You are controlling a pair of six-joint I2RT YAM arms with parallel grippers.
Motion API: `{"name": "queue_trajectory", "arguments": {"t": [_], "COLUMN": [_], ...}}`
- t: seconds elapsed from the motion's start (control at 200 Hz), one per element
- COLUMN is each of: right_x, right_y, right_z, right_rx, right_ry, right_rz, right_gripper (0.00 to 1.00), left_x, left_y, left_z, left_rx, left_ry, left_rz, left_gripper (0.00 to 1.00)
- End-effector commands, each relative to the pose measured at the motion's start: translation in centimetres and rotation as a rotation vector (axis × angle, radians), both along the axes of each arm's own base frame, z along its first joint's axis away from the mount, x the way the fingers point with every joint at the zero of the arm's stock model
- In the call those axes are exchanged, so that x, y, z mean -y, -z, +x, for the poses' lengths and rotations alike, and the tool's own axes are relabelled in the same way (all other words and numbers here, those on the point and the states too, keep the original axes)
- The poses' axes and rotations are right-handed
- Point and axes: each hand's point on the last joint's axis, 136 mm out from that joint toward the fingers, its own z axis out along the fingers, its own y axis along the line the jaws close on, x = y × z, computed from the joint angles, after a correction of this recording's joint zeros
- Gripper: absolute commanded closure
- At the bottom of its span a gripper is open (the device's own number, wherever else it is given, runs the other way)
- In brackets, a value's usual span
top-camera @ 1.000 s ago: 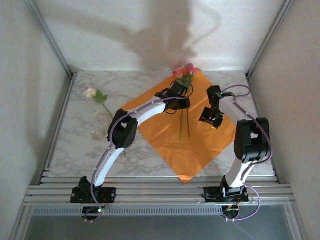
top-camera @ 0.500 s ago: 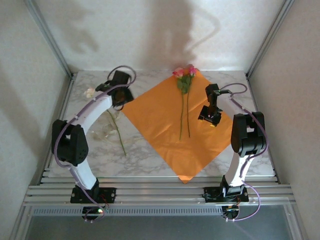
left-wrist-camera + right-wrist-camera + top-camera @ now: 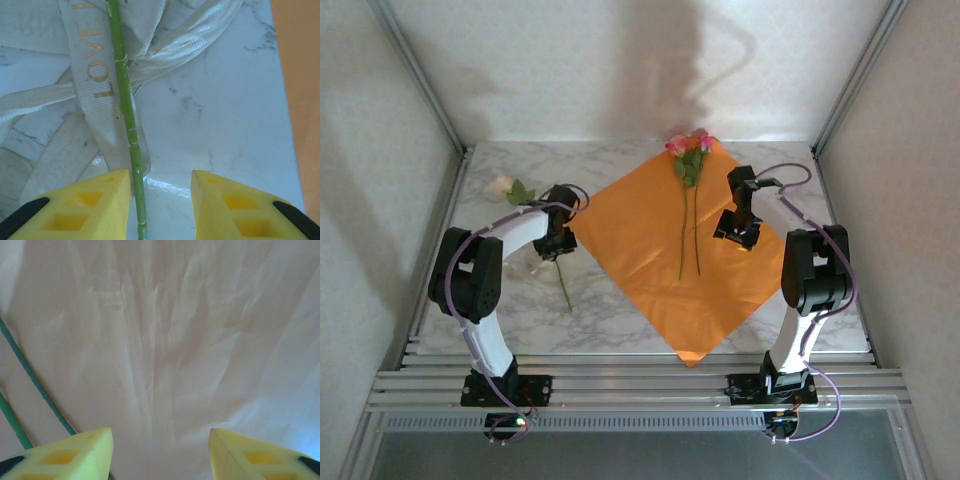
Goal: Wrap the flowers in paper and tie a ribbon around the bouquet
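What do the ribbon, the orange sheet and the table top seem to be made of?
The ribbon looks like sheer woven fabric, slightly glossy: marble shows through it, and it carries gold letters. The sheet seems thin matte paper, with fine creases. The table is glossy with grey veins, marble or a marble-look laminate.

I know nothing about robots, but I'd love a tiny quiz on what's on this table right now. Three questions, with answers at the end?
1. How many artificial roses lie on the large bright orange paper sheet?
2. The left gripper hangs over a thin green stem. What does that stem lie across? A) the cream-white translucent ribbon lettered LOVE B) the orange sheet C) a plate
3. True or false: the right gripper is shut on a stem.
Key: 1. Two; the cream rose lies on the marble table. 2. A. 3. False; it is open above the paper.
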Motion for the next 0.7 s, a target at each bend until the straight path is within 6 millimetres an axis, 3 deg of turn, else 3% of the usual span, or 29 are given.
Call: {"name": "queue_trajectory", "arguments": {"t": [0.0,0.165,0.25,0.43,0.696], "right_x": [0.1,0.1,0.2,0.1,0.1], "right_y": [-0.9,-1.1,-1.1,-0.8,-1.1], "right_z": [-0.8,-0.8,-0.9,-0.8,-0.9], "right_rx": [0.004,0.010,0.009,0.003,0.006], "right_ry": [-0.014,-0.016,-0.014,-0.017,-0.020], "right_rz": [-0.007,-0.013,-0.012,-0.011,-0.010], "right_gripper": [0.47,0.47,0.47,0.47,0.47], "left_x": [-0.6,-0.2,0.5,2.9,1.6], "left_y": [0.0,-4.0,-5.1,-2.7,1.0], "left_z": [-0.2,-1.8,-2.9,-5.1,-6.3], "left_rx": [-0.004,0.066,0.089,0.040,-0.035], "left_ry": [-0.017,-0.086,-0.102,-0.071,-0.038], "left_rz": [0.025,0.003,-0.055,-0.172,-0.090], "left_gripper": [0.65,0.58,0.59,0.62,0.64]}}
